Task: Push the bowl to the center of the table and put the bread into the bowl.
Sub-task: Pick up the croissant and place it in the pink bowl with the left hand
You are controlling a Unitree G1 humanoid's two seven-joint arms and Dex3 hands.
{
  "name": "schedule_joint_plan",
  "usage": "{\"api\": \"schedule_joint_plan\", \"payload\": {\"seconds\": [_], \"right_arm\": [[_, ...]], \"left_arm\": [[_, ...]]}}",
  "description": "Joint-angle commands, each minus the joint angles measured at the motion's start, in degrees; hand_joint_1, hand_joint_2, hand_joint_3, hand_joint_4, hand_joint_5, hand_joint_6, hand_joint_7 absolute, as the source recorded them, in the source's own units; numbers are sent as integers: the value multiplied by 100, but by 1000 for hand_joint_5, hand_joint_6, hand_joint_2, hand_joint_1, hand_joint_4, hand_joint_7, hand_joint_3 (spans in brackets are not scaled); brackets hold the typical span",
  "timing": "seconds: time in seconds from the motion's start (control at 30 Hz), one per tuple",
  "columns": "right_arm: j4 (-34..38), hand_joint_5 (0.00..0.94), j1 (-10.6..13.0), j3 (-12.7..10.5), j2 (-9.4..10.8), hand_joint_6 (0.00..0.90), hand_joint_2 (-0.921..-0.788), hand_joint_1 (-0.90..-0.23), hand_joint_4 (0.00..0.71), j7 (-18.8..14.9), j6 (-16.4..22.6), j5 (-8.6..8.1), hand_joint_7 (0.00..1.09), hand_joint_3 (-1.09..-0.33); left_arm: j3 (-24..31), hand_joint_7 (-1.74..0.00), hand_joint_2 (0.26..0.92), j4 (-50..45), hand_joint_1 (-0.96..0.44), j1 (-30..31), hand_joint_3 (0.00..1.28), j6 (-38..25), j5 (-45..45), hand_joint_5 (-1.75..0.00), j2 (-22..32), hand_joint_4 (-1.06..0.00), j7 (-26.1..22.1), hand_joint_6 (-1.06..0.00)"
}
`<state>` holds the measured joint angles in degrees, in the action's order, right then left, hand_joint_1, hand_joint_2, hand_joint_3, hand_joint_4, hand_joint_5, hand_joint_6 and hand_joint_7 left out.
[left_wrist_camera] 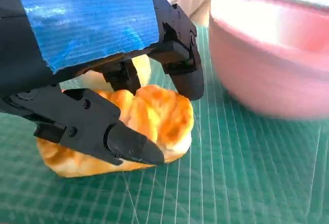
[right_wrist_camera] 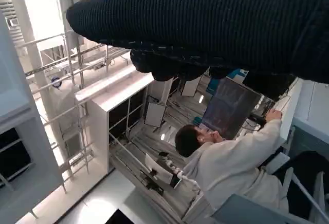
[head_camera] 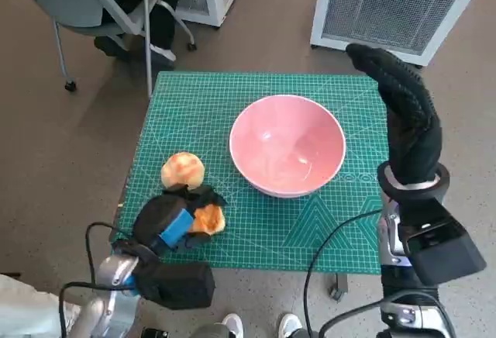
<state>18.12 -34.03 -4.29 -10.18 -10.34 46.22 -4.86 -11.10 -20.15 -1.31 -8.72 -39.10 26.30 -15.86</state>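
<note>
We see a golden, crusty bread roll (left_wrist_camera: 154,116) lying on the green gridded mat (head_camera: 232,229) at the surface's near left, with our left hand (head_camera: 172,222) grasping it between hard black fingers (left_wrist_camera: 128,144). A second round roll (head_camera: 183,170) sits just beside it. The smooth, glossy pink bowl (head_camera: 287,144) stands near the middle, holding nothing. Our knitted right hand (head_camera: 403,113) hovers released beside the bowl.
</note>
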Motion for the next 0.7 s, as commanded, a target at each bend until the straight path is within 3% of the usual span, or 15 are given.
{"api": "schedule_joint_plan", "payload": {"seconds": [0.03, 0.4, 0.6, 0.7], "right_arm": [[-44, 9, 153, 16, -1, -1, -921, -560, 313, -30, -68, 22, 732, -733], [-26, 7, 163, 16, 2, -1, -921, -552, 310, -48, -45, -2, 731, -736], [-57, 3, 187, 13, 7, -1, -921, -552, 303, -22, -51, 29, 732, -737], [-65, 3, 195, 6, 5, -1, -921, -551, 302, -14, -49, 39, 732, -738]], "left_arm": [[300, -1062, 920, -756, 5, -384, 77, -210, 183, -1269, -126, -681, -161, -627], [669, -875, 901, -1220, 6, -1686, 25, -92, 434, -1230, -523, -756, 242, -765], [487, -679, 871, -721, 10, -2724, 21, 307, 378, -1229, -771, -792, 694, -898], [387, -631, 863, -385, 10, -3270, 24, 473, 463, -1232, -806, -797, 680, -931]]}}
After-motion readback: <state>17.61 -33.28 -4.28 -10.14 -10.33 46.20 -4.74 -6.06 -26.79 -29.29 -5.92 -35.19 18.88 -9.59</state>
